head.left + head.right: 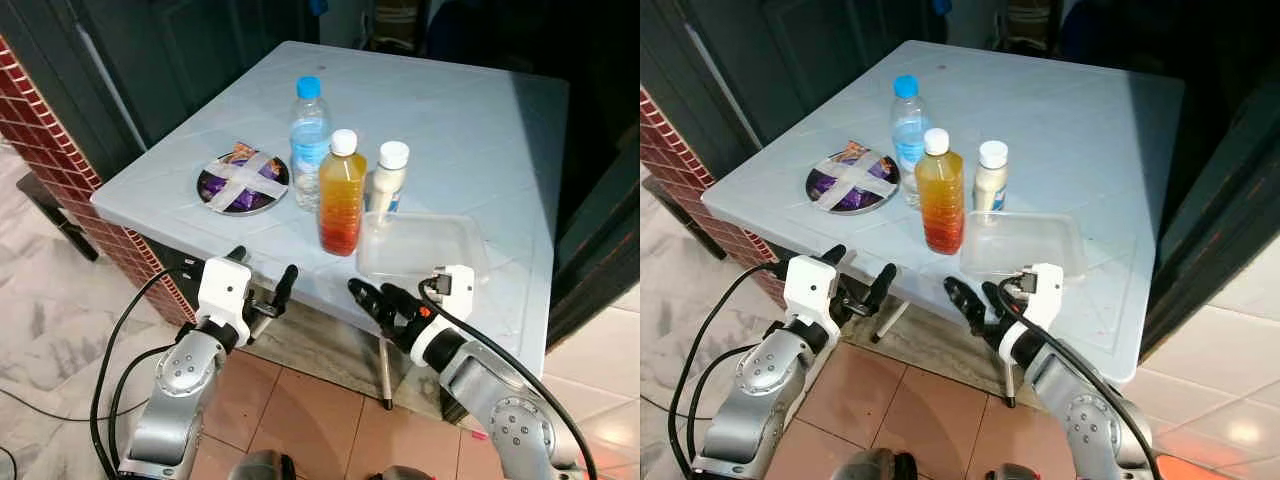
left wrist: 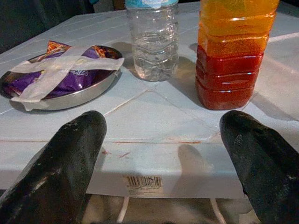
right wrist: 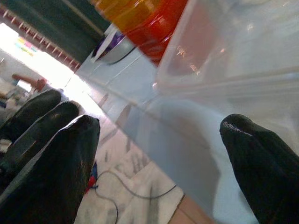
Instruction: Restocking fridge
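On the pale table [image 1: 450,110] stand a clear water bottle [image 1: 309,140] with a blue cap, an orange juice bottle [image 1: 341,195] and a small white bottle [image 1: 388,178]. A clear plastic container [image 1: 420,250] lies near the front edge. My left gripper [image 1: 262,270] is open, just above the table's front edge, facing the juice bottle [image 2: 231,56] and the water bottle [image 2: 153,39]. My right gripper [image 1: 372,295] is open too, at the front edge in front of the container [image 3: 233,51]. Neither holds anything.
A metal dish [image 1: 243,182] holding a purple packet under taped strips sits left of the bottles. A red brick wall [image 1: 60,150] stands at the left. Black cables [image 1: 110,360] trail over the tiled floor beneath my arms.
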You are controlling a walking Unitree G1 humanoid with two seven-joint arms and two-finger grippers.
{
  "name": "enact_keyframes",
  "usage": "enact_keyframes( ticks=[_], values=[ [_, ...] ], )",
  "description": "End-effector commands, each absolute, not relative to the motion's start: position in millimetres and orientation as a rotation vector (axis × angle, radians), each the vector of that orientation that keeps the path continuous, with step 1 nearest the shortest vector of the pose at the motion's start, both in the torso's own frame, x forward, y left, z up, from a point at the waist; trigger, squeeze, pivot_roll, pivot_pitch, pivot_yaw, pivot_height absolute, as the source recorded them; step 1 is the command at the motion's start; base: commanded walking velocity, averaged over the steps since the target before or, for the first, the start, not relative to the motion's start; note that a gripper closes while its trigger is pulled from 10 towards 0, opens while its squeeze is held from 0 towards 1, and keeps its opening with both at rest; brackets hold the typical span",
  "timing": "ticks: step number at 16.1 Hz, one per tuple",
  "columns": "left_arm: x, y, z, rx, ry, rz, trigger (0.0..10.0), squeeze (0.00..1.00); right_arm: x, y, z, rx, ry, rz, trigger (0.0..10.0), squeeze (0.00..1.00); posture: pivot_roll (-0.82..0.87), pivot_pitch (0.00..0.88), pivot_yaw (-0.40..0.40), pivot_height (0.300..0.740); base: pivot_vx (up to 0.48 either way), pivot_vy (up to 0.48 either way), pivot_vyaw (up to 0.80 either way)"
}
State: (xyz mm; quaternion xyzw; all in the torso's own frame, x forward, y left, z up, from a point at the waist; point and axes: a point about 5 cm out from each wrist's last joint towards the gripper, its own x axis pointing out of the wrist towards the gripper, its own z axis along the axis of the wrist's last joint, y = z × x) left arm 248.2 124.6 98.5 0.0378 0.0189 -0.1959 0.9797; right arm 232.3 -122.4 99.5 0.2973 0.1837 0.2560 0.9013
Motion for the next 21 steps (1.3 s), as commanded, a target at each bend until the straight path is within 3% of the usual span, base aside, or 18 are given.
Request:
enact_keyframes(
  ticks=[1, 6, 13, 17, 20, 21],
  values=[
    [249.1, 125.6, 97.5, 0.090, 0.039, -0.393, 10.0, 0.00, 232.3, -116.0, 103.8, 0.613, 0.378, 0.580, 10.0, 0.00, -0.02, 0.031, 0.073, 0.740, 0.000, 0.000, 0.00],
    [249.0, 127.4, 97.7, 0.093, 0.038, -0.387, 10.0, 0.00, 234.9, -126.3, 100.1, 0.568, 0.345, 0.487, 10.0, 0.00, -0.02, 0.031, 0.071, 0.740, 0.000, 0.000, 0.00],
    [250.3, 127.1, 97.8, 0.096, 0.038, -0.401, 10.0, 0.00, 217.4, -170.7, 103.1, 0.502, 0.225, 0.230, 10.0, 0.00, -0.05, 0.029, 0.082, 0.740, 0.000, 0.000, 0.00],
    [252.2, 125.8, 98.3, 0.100, 0.033, -0.411, 10.0, 0.00, 229.7, -204.5, 103.5, 0.446, 0.157, -0.040, 10.0, 0.00, -0.04, 0.021, 0.083, 0.740, 0.000, 0.000, 0.00],
    [251.9, 127.4, 98.4, 0.102, 0.033, -0.406, 10.0, 0.00, 235.7, -205.3, 108.9, 0.484, 0.112, -0.089, 10.0, 0.00, -0.03, 0.021, 0.083, 0.740, 0.000, 0.000, 0.00],
    [251.9, 127.7, 98.5, 0.103, 0.033, -0.405, 10.0, 0.00, 239.8, -204.3, 110.7, 0.507, 0.096, -0.097, 8.4, 0.00, -0.03, 0.022, 0.086, 0.740, 0.000, 0.000, 0.00]
  ],
)
